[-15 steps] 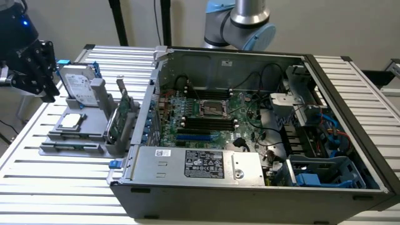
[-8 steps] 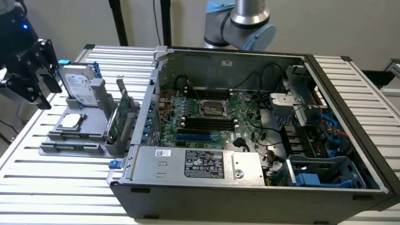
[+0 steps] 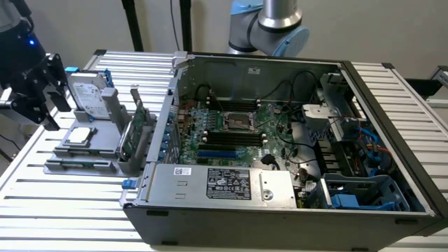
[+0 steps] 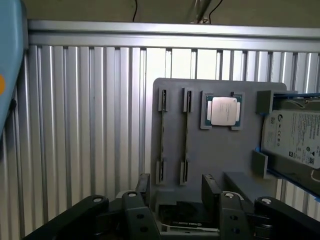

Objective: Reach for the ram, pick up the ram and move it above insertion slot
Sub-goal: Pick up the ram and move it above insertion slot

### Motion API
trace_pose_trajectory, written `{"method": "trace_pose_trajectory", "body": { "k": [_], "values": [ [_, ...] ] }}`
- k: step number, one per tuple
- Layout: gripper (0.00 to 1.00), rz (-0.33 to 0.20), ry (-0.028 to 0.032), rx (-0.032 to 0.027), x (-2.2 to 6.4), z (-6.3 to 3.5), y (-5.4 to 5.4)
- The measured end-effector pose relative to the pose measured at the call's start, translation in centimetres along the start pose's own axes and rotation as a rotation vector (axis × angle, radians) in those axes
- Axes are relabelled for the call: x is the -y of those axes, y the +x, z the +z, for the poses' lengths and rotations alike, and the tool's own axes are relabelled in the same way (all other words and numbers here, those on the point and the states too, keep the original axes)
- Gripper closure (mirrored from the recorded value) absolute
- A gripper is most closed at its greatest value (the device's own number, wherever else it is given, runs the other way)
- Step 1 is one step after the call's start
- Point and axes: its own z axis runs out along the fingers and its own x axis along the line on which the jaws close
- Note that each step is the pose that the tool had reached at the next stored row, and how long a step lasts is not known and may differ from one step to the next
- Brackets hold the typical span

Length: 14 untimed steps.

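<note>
My black gripper [image 3: 50, 118] hangs at the exterior view's left, above the outer side of the grey holder [image 3: 98, 144]. In the wrist view the gripper [image 4: 176, 189] is open, with nothing between its fingers [image 4: 142, 190]. Beyond them the holder [image 4: 220, 155] has two narrow parallel slots. The ram [image 4: 186, 135] shows there as a thin strip seen edge-on; I cannot tell whether both slots are filled. In the exterior view the ram [image 3: 75, 163] is a dark strip at the holder's front. The insertion slot [image 3: 234, 137] is one of several black sockets on the green motherboard inside the open case.
The holder also carries a silver CPU [image 4: 222, 111], a hard drive [image 3: 89, 94] and an upright green expansion card [image 3: 136, 131]. The open computer case [image 3: 280, 210] stands to the right on the slatted aluminium table [image 3: 63, 210]. Cables and drive cages crowd the case's right side.
</note>
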Motion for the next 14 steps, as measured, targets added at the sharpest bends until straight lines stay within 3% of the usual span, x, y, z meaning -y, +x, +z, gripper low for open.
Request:
{"method": "trace_pose_trajectory", "body": {
  "k": [14],
  "values": [
    [0.46,0.000,0.0002,0.0001,-0.05,2.55,0.8]
  ]
}}
